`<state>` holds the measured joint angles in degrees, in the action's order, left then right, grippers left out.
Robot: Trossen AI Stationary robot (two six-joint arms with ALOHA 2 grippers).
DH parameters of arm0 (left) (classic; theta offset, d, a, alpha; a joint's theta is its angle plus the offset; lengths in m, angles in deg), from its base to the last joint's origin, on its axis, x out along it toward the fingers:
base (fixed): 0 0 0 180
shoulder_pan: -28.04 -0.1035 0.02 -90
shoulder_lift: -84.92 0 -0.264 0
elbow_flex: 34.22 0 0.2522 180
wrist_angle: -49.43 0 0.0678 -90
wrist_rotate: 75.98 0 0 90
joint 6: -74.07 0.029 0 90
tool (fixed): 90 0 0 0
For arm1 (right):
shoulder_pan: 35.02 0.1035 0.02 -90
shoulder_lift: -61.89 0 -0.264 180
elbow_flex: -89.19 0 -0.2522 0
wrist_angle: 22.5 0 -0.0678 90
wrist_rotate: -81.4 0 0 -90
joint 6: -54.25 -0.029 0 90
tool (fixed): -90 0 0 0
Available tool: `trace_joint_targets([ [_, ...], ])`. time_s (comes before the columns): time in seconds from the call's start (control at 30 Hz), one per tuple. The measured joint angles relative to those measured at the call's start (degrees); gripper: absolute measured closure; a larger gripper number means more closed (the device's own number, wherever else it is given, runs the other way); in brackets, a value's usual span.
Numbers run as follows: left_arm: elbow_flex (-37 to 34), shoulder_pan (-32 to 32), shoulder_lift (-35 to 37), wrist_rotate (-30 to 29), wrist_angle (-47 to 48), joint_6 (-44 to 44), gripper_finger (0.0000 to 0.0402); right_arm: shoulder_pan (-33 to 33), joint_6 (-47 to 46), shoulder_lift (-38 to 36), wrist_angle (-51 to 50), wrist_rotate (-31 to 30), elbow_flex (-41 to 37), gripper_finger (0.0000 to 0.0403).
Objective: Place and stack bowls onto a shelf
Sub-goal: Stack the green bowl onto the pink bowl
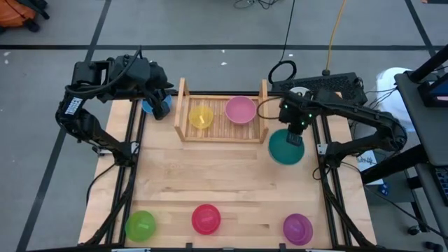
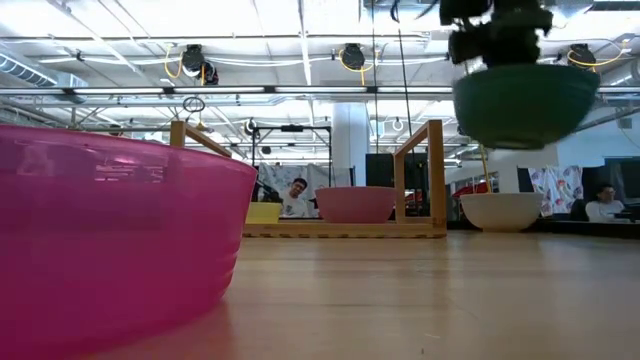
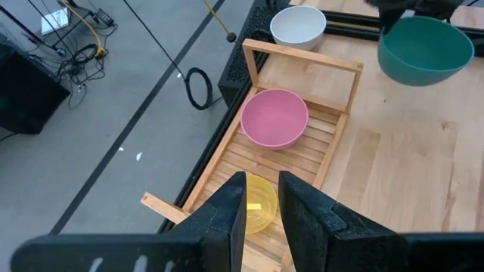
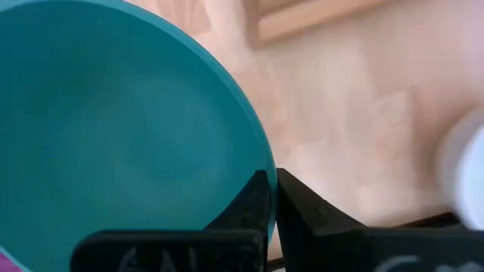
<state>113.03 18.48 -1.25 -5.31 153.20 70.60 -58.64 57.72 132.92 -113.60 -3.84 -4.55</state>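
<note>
The right gripper (image 1: 294, 138) hangs just off the right end of the shelf (image 1: 221, 127), its jaws pinched on the rim of the teal bowl (image 1: 283, 148). In the low view the teal bowl (image 2: 524, 102) is clear of the table (image 1: 224, 182), held in the air and roughly level, well above the white bowl (image 2: 501, 211) that sits on the wood behind it. The right wrist view shows the two dark fingers (image 4: 253, 198) pressed close with the bowl's edge between them. On the shelf's slats sit the yellow bowl (image 1: 201, 116) toward the left board and the pink bowl (image 1: 240, 109) toward the right board, side by side and apart, neither stacked. The white bowl (image 3: 298, 26) lies beyond the shelf's right board, near the table's far right corner. The left gripper (image 3: 259, 205) waits above the far left corner beside the shelf's left end, its jaws slightly parted with nothing between them; the blue bowl (image 1: 149, 106) is partly hidden under that arm. Along the near edge, well apart from one another, sit the green bowl (image 1: 141, 225) at the left, the red-magenta bowl (image 1: 206, 218) in the middle and the purple bowl (image 1: 297, 228) at the right. People sit in the room behind the table.
</note>
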Motion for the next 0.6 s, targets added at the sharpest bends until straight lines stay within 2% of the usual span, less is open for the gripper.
trace_joint_targets([
  [0.2,-0.02,0.00,0.00,0.00,0.00,0.01,0.0316,1.21,0.81,6.24,-0.77,-3.51,11.21,0.0402],
  [0.6,0.00,0.01,0.00,0.00,0.00,-0.02,0.0316,1.23,6.71,22.98,-0.05,-3.54,33.13,0.0403],
])
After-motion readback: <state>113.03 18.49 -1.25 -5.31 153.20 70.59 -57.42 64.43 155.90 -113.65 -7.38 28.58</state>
